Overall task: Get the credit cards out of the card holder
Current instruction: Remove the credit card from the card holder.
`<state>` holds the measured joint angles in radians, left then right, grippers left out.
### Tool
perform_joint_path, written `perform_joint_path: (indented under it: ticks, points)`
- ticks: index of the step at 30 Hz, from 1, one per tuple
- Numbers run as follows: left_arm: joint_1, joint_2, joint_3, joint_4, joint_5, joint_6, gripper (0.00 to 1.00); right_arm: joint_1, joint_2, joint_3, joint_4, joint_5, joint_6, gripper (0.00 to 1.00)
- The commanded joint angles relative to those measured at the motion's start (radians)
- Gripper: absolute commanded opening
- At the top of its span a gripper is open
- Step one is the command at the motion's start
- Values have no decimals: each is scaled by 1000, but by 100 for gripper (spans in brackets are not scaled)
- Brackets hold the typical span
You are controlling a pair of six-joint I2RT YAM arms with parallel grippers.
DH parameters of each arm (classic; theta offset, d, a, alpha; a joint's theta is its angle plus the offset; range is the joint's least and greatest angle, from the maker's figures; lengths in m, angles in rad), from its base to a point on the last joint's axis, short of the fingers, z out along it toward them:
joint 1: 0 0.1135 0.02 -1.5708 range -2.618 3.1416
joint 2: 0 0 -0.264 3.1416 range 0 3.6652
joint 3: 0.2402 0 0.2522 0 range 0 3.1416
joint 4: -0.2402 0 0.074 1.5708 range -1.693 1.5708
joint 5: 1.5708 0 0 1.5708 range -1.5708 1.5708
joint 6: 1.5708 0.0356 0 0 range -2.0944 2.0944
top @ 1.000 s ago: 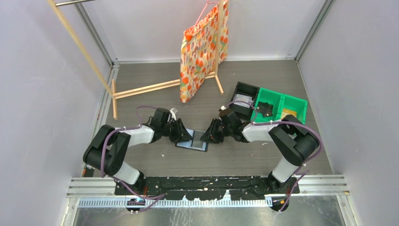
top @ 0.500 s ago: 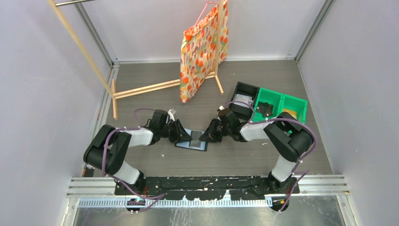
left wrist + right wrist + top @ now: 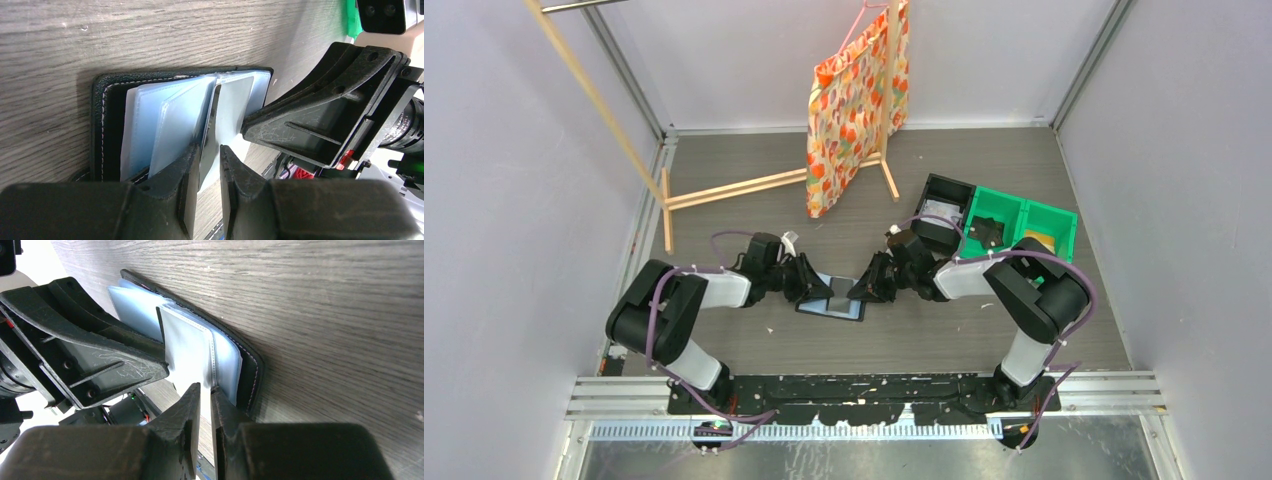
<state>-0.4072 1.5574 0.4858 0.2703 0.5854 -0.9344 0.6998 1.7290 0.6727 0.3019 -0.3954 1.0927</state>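
Lying open on the grey wood-grain bench (image 3: 924, 340), the card holder (image 3: 832, 300) is seen just below the middle of the top view, between the two arms. It is flanked by the left fingers (image 3: 809, 282) on its left and the right fingers (image 3: 869, 285) on its right, both down at its surface. Their state cannot be told from here. A black bin (image 3: 944, 212) and green bins (image 3: 1022, 222) are placed right of centre. An orange patterned bag (image 3: 854, 100) is hung on a wooden rack (image 3: 734, 188) in the upper middle.

In the left wrist view, the holder is spread across the left and centre of the frame. Its black stitched cover (image 3: 100, 125) is laid flat on the bench and its blue-grey clear sleeves (image 3: 150, 125) are fanned upward. The left fingers (image 3: 186, 165), at the bottom edge, are set nearly together, and a pale leaf (image 3: 235, 107) raised on edge stands between them, not yet pinched. Whether that leaf is a card or a sleeve cannot be told. The right fingers (image 3: 310, 115) are seen at the right, one tip set against the same leaf.

In the right wrist view, the holder is laid diagonally from the upper left to the centre. The right fingers (image 3: 192, 405), at the bottom, are closed to a narrow slit, and the pale leaf (image 3: 185, 350) is gripped in it. The left fingers (image 3: 100, 360) are seen at the left, one tip touching the leaf's far edge.
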Motion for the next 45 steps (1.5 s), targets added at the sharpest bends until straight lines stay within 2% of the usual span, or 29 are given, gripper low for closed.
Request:
perform_joint_path:
  ticks: [1,10,18,26,38,45]
  points:
    - [-2,-16,9,36,19,12,23,4,31,15,-1,12,-12,19]
    - [-5,-9,4,44,19,9,19,4,49,24,9,8,-8,19]
    - [-5,-18,-19,87,11,-20,1,3,52,8,13,9,-11,19]
    - [-1,-31,-23,76,-1,-21,1,2,28,0,2,30,-13,19]
    - [15,-49,-68,95,-16,-33,1,0,-84,81,-192,95,-130,29]
    - [15,-80,-72,68,-42,-33,1,1,-142,23,-98,115,-72,28]
